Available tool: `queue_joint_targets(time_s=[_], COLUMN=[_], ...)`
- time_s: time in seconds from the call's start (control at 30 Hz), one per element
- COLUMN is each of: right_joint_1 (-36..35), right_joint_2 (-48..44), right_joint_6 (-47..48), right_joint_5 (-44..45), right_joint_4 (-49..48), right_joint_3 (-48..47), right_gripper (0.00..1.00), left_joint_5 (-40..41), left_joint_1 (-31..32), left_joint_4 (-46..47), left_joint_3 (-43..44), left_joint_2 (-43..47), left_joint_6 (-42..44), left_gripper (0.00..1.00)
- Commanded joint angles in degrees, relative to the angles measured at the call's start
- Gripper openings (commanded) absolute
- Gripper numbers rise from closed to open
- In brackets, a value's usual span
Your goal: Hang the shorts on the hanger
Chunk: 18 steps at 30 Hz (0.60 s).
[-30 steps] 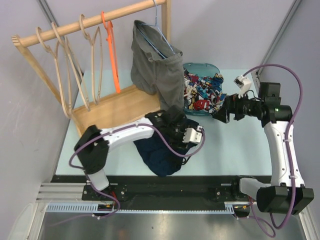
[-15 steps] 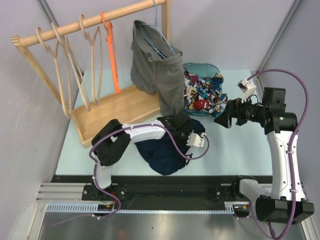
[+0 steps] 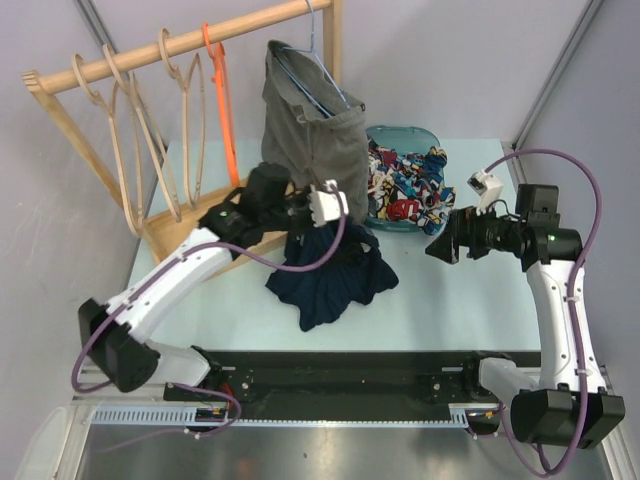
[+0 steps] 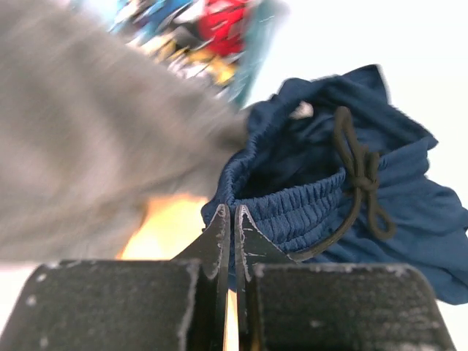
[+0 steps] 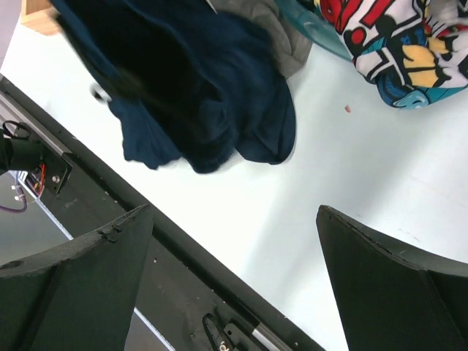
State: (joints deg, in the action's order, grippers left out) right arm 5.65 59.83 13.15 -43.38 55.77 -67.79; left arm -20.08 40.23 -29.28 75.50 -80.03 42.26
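Top external view, Mia: what is changing?

Well, Sam, the left arm is swinging up from the near edge toward the rack [image 3: 180, 45]. The left fingers [image 4: 218, 235] were open a moment ago. Now they are squeezing shut, and I think they are pinching the waistband of the shorts [image 3: 330, 280].

So the shorts are going along?

They are starting to. One edge is lifting at 12 o'clock, but most of the cloth is still lying on the surface [image 3: 450, 300].

And the hanger [image 3: 228, 120]?

It is hanging on the rack, at 10 o'clock from the shorts, well apart.

Is anything crowding the way?

The grey shorts [image 3: 315, 140] are hanging right at 12 o'clock, brushing close. The bin [image 3: 405, 135] of bright clothes is sitting at 2 o'clock. Open room is lying at 3 o'clock, where the right fingers [image 5: 88, 270] are waiting wide open, holding nothing.
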Motion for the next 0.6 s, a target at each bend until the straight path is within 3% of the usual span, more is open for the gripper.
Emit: queue_joint_targets(time_s=[0.0,0.17,0.3,0.33,0.43,0.57], right_joint_1=[-0.1,-6.2,-19.2,-25.2,-33.8,-41.2], right_joint_2=[0.9,0.6,-0.7,-0.5,1.2,5.2], right_joint_6=[1.7,5.7,7.2,5.9,1.4,-4.9], right_joint_5=[-1.0,-0.2,4.9,8.0,11.6,19.5], right_joint_4=[-4.1,-8.4,-16.5,-18.3,-25.5,-33.2], right_joint_3=[2.8,9.0,15.4,17.4,20.5,22.4], right_gripper=[0.98,0.98,0.97,0.97,0.97,1.0], left_joint_5=[5.8,12.2,18.4,19.2,21.8,22.1], left_joint_1=[-4.7,-7.6,-8.1,-8.3,-8.6,-9.1], left_joint_4=[-3.6,-3.4,-2.6,-2.2,-0.8,-0.4], left_joint_3=[-1.6,-5.8,-6.3,-6.5,-6.7,-6.2], left_joint_2=[4.9,5.6,4.1,3.8,3.1,2.0], left_joint_6=[-6.4,-13.5,-18.4,-18.9,-20.0,-21.0], left_gripper=[0.0,0.0,0.0,0.0,0.0,0.0])
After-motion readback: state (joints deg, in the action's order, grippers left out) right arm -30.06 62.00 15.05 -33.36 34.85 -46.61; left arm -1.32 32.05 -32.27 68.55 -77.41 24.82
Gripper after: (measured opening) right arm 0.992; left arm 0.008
